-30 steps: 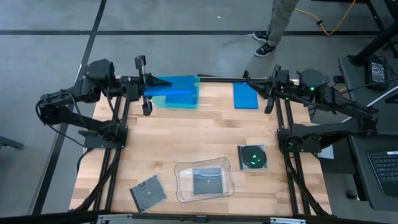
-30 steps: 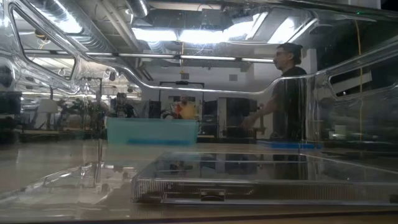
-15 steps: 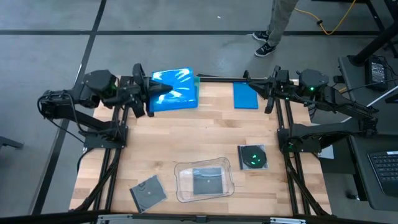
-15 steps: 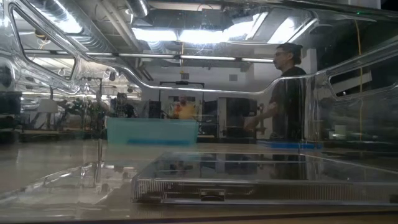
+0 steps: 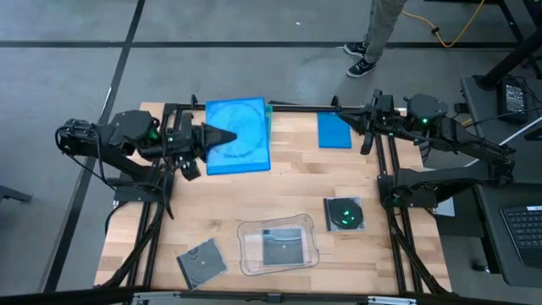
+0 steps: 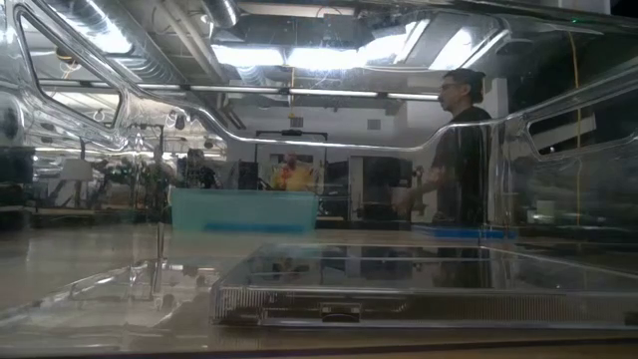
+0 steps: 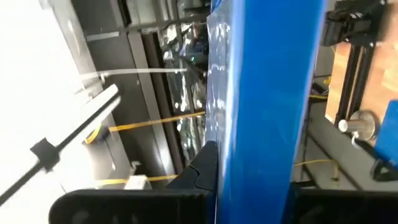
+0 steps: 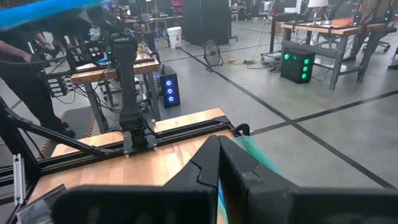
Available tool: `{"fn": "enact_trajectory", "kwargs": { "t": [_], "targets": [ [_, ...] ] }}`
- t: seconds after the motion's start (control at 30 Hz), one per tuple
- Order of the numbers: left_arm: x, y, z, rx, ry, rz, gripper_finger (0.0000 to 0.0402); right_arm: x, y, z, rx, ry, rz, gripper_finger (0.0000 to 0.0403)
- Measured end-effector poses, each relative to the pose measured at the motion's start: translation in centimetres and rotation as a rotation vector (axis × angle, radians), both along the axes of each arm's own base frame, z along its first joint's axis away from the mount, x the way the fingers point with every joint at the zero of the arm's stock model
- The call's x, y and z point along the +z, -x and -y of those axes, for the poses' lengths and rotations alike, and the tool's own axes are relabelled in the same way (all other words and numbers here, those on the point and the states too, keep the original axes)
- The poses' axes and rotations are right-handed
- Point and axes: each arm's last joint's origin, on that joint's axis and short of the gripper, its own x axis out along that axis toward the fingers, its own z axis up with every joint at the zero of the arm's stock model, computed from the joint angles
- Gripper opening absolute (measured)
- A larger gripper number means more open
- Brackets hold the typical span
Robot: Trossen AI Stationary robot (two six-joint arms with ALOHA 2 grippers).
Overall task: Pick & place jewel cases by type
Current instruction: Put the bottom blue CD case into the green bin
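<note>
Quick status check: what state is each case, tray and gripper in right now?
Left gripper: shut on the blue case.
Blue case: held flat over the teal tray.
Teal tray: at the far edge, mostly hidden from above.
Second blue case: flat on the table.
Right gripper: shut, empty.
Clear tray: one dark case inside.

Wooden table (image 5: 254, 199): blue jewel case (image 5: 334, 130) at far edge, dark jewel case (image 5: 345, 213) toward right, another dark case (image 5: 201, 262) near front left, clear tray (image 5: 278, 246) between.
</note>
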Motion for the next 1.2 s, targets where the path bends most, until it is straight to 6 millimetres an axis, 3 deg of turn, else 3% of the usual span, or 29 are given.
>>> {"fn": "enact_trajectory", "kwargs": {
  "t": [0.3, 0.5, 1.2],
  "targets": [
    [-0.6, -0.6, 2.4, -0.015, -0.195, -0.055, 0.0005, 0.0, 0.0, 0.0, 0.0, 0.0, -0.002, 0.001],
    [-1.1, -1.1, 3.4, -0.024, -0.182, -0.075, 0.0006, -0.2, -0.1, 0.0, 0.0, -0.004, -0.02, 0.001],
    [-1.1, -1.5, 2.8, -0.016, 0.549, 0.038, 0.0006, -1.3, -1.7, 0.4, 0.001, -0.017, -0.101, 0.001]
  ]
}}
